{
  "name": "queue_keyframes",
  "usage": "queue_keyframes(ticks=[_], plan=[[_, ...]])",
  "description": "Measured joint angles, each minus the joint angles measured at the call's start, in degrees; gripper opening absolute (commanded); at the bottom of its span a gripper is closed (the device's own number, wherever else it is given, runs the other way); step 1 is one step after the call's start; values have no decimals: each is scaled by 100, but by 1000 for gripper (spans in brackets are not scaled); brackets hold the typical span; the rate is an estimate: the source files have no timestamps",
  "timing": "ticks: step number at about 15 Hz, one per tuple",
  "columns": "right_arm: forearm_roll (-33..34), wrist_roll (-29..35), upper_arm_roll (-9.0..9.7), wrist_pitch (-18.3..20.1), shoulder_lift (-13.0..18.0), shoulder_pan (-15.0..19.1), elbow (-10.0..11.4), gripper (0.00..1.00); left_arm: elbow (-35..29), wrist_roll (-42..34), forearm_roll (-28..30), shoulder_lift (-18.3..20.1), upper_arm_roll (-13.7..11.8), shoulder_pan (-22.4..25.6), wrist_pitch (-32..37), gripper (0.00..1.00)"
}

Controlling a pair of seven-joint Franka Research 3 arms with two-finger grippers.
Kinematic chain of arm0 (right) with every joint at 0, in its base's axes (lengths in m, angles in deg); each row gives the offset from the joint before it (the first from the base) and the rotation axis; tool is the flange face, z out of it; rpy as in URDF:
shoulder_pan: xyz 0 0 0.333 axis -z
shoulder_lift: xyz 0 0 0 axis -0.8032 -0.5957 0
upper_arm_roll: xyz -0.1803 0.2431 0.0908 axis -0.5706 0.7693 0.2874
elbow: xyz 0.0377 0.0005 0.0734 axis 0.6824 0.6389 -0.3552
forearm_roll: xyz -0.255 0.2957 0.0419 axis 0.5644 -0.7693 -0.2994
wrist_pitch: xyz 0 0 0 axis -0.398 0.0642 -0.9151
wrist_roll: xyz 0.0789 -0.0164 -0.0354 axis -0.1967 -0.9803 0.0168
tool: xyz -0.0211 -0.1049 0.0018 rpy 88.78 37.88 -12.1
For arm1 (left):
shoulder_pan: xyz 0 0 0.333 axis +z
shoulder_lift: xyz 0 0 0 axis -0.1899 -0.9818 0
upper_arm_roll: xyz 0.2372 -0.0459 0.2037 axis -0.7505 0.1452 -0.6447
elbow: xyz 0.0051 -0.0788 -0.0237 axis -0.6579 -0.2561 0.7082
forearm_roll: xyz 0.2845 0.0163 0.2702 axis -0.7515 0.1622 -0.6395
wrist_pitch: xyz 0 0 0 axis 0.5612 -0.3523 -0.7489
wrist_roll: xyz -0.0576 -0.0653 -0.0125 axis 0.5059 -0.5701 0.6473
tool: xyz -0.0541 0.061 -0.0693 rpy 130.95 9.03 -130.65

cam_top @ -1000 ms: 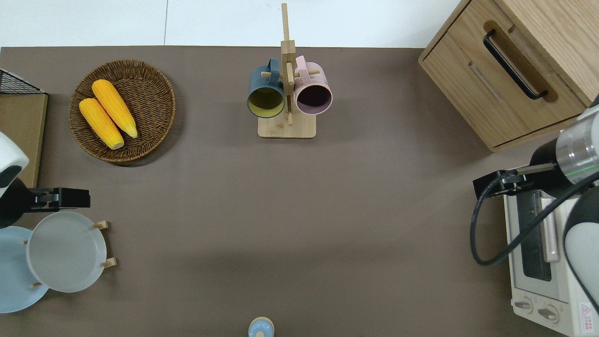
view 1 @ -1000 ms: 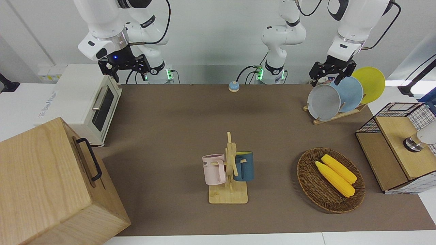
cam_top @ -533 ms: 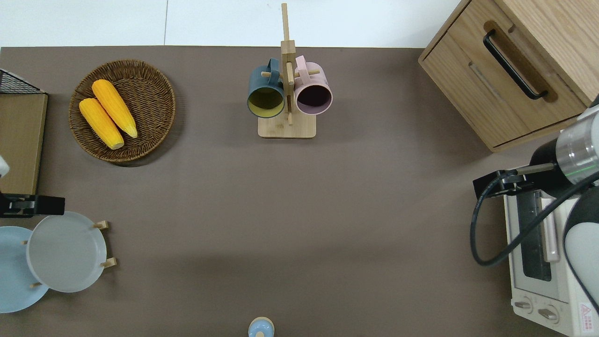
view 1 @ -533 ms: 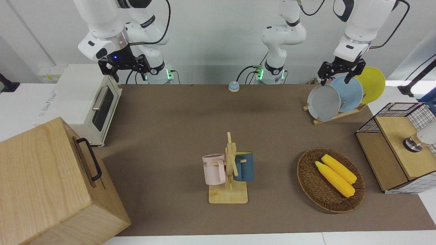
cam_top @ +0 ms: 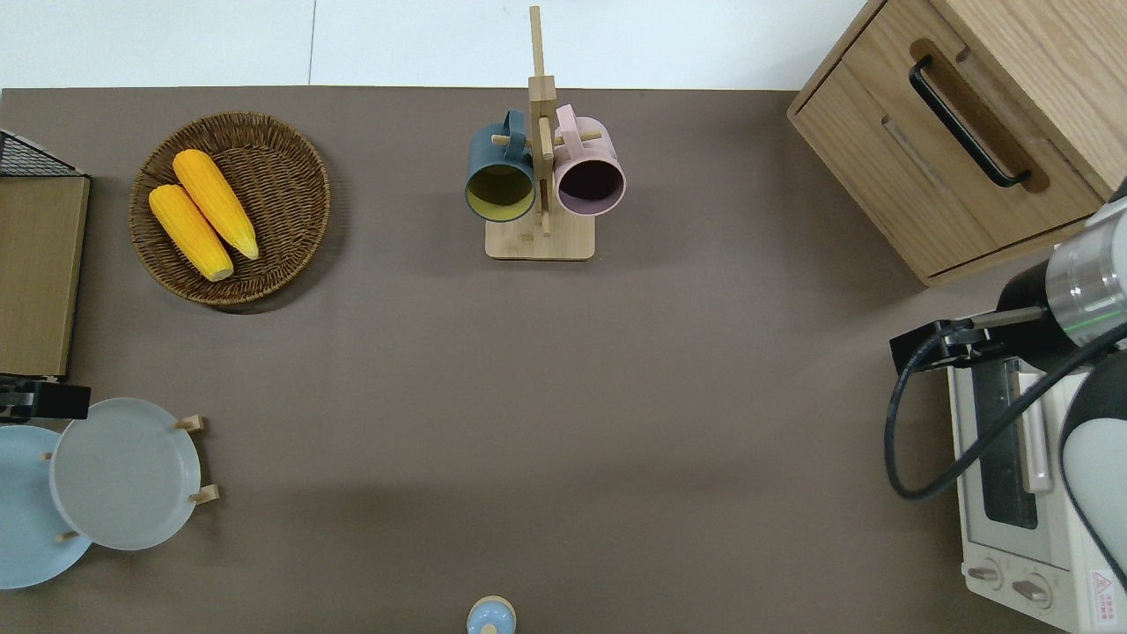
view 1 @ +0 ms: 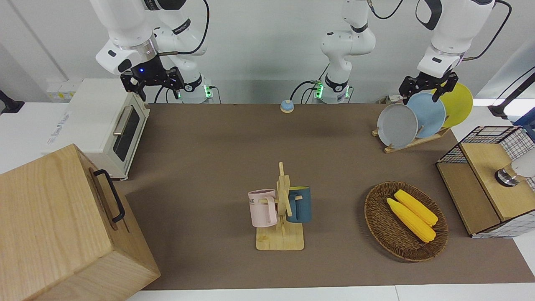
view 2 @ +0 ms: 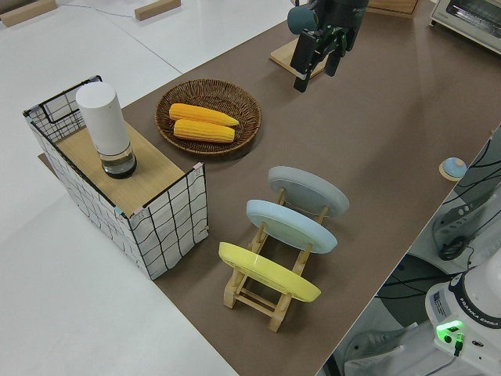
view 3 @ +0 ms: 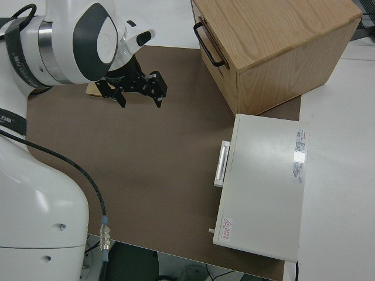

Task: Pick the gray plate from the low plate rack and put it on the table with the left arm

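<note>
You get four views: front faces the arms across the table [view 1: 217,146]; overhead looks straight down; left side looks diagonally from that end, close on the rack [view 2: 270,290]; right side above the right arm. Front and overhead share the mug stand [view 1: 281,209].

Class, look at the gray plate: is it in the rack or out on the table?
In the rack. The gray plate stands tilted between the pegs of the low plate rack, with no gripper holding it.

We are seeing a matte brown table [view 1: 209,159] with a smooth, cloth-like look. The gray plate [view 1: 397,125] is showing a smooth satin glaze, and the low plate rack [view 2: 266,294] is looking like pale unfinished wood. The basket [view 1: 378,225] is appearing rough and woven. The toaster oven [view 1: 98,123] is showing glossy cream casing, the cabinet [view 1: 54,225] grained light wood.
</note>
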State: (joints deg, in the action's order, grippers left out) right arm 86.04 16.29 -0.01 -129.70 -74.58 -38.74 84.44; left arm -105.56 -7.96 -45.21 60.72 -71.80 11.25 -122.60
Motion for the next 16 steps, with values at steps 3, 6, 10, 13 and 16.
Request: queue_keyframes(ticks=[3,6,10,13,16], plan=[[0,0,0,0,0,0,0,983,-463,0,-84,175,-157,0,-346,991],[0,0,0,0,0,0,0,983,-812,0,-84,265,-247,1,-598,991],[0,0,0,0,0,0,0,983,-1172,0,-91,273,-259,0,-889,991],[0,0,0,0,0,0,0,983,-1409,0,-150,273,-408,1,-1119,989],[0,0,0,0,0,0,0,983,-1616,-1,-342,275,-604,2,-1275,977]])
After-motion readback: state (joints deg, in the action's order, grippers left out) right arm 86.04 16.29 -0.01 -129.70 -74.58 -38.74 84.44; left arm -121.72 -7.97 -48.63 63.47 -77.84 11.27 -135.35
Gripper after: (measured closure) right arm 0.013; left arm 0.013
